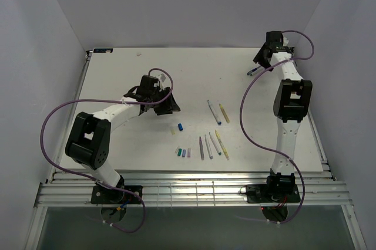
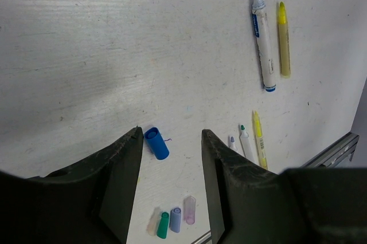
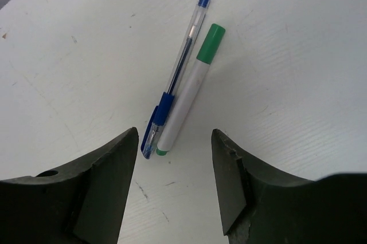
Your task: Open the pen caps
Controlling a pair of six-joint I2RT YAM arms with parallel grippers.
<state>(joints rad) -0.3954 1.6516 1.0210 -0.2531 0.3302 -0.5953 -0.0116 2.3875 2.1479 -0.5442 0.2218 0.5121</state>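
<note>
Just under the left gripper (image 2: 171,131) a loose blue cap (image 2: 156,143) lies on its side on the white table (image 2: 86,55). In the wrist view it sits between the two dark fingers and touches neither. That gripper's jaws stand apart with nothing in them.

Nearer the table's front edge four more caps lie in a tight row: a pale yellow cap (image 2: 153,221), a green cap (image 2: 163,225), a light blue cap (image 2: 175,220) and a purple cap (image 2: 190,209). To the right of the row several thin pens lie side by side, a yellow pen (image 2: 259,141) outermost.

Farther back lies a blue marker (image 2: 262,38) with its dark tip bare, and a yellow highlighter (image 2: 283,39) lies parallel just beside it.

Well apart, at the far right corner, the right gripper (image 3: 175,132) hangs over two more pens. They are a white marker (image 3: 189,89), its green cap on, and a clear blue ballpoint (image 3: 175,78), also capped. The two lean against each other at their near ends. The right gripper's jaws are likewise spread and empty
</note>
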